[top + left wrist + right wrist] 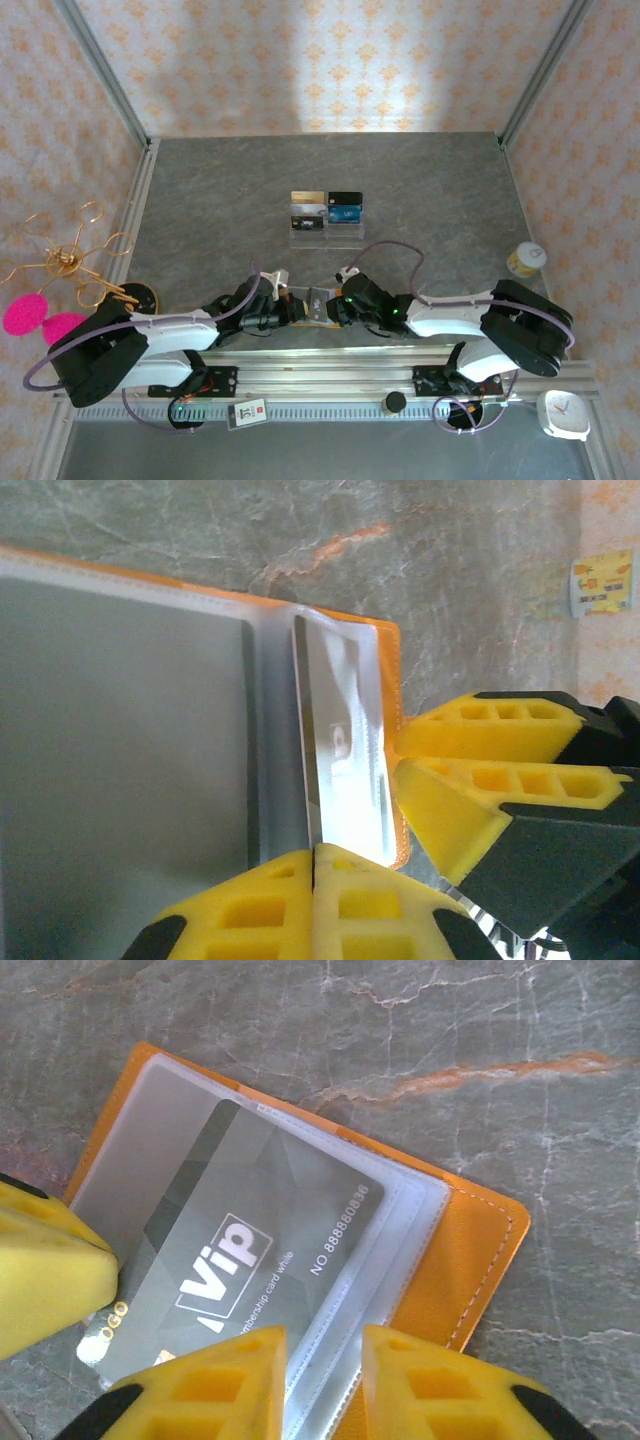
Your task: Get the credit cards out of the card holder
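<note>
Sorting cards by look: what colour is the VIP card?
Dark grey VIP card, clearest in the right wrist view.

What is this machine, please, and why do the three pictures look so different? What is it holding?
These are two robot arms fixed at the table's near edge. One camera looks down from above; one sits on each wrist, so the yellow foam fingers appear close up. The left gripper is shut on a clear sleeve of the orange card holder, which lies open on the grey table. The right gripper stands slightly open at the holder's edge, beside a grey VIP card inside a sleeve. Farther back, a clear stand carries other cards.
</note>
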Robot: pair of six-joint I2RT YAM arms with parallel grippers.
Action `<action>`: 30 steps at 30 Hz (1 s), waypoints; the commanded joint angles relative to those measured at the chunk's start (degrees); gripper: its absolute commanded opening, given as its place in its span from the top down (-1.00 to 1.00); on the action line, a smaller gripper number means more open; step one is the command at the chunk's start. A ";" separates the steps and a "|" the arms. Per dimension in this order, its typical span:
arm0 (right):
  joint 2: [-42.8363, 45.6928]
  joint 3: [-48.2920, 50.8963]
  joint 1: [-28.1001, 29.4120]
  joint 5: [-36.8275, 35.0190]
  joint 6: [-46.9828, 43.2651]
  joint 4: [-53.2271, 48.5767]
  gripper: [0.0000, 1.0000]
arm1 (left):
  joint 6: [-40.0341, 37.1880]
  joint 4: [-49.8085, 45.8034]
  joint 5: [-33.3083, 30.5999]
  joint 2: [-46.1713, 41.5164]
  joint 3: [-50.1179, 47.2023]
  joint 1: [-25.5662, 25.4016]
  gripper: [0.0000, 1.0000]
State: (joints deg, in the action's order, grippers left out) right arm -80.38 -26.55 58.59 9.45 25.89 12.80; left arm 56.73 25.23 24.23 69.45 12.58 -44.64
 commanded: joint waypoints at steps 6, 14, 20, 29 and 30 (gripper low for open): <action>-5.16 -2.11 0.28 -2.65 -0.19 -2.52 0.45 | -0.86 2.37 0.48 -2.66 -1.54 -0.20 1.00; -6.09 -1.42 0.28 -9.05 2.20 -6.80 0.52 | -0.96 0.80 0.56 -5.85 -4.38 2.22 1.00; -5.42 -1.49 0.46 -7.42 1.59 -5.71 0.50 | -2.94 -0.91 1.06 -4.76 -1.76 1.92 1.00; -7.34 -2.55 1.57 -4.92 0.82 -3.66 0.57 | -5.45 -2.90 -0.20 1.60 3.00 -0.01 0.33; -7.36 -2.55 1.66 -4.97 0.95 -3.62 0.58 | -5.64 -3.98 -0.71 2.04 3.46 -0.01 0.33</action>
State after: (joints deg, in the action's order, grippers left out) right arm -85.45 -29.26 59.51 4.45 27.00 12.71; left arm 52.75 23.94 24.64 70.19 14.68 -44.38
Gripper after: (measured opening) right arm 0.213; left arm 0.334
